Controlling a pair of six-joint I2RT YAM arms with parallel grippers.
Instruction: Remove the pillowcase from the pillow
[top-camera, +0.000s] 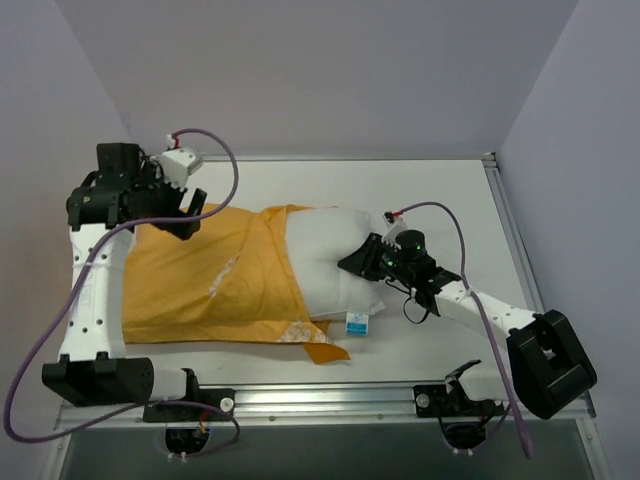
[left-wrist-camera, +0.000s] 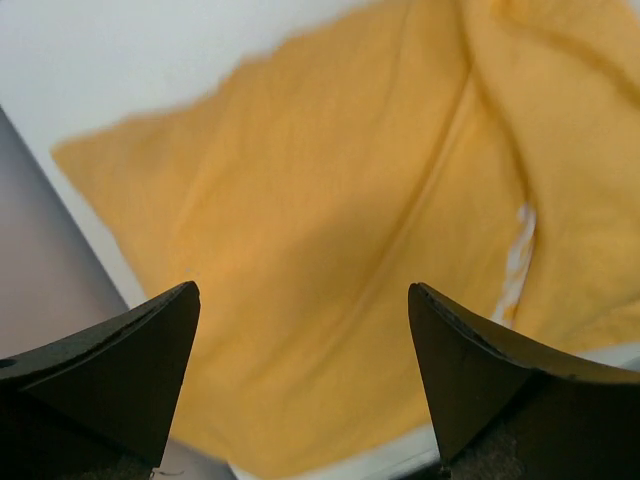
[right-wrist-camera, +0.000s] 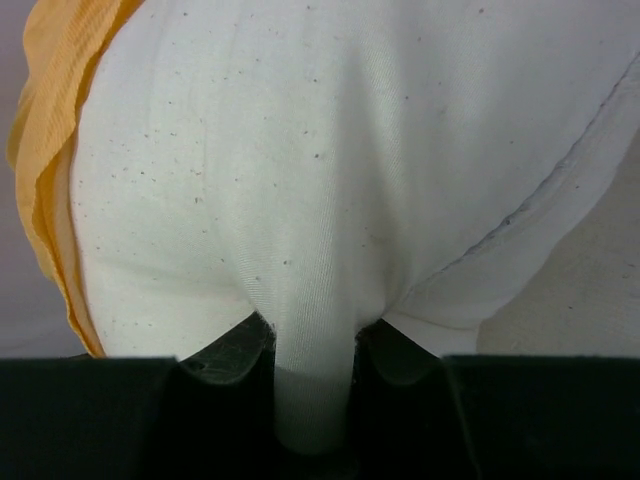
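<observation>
The orange-yellow pillowcase (top-camera: 210, 285) lies flat across the left half of the table, plain side up, and still covers the left part of the pillow. The white pillow (top-camera: 325, 265) sticks out of its right end, with a small blue-and-white tag (top-camera: 357, 322) at the near edge. My right gripper (top-camera: 368, 258) is shut on a pinched fold of the pillow (right-wrist-camera: 315, 370); orange fabric (right-wrist-camera: 45, 170) shows at the left of that view. My left gripper (top-camera: 185, 215) is open and empty, hovering above the far left corner of the pillowcase (left-wrist-camera: 330, 250).
The white table (top-camera: 440, 200) is walled on the left, back and right. A metal rail (top-camera: 330, 400) runs along the near edge with both arm bases. A purple cable (top-camera: 215, 150) loops off the left wrist.
</observation>
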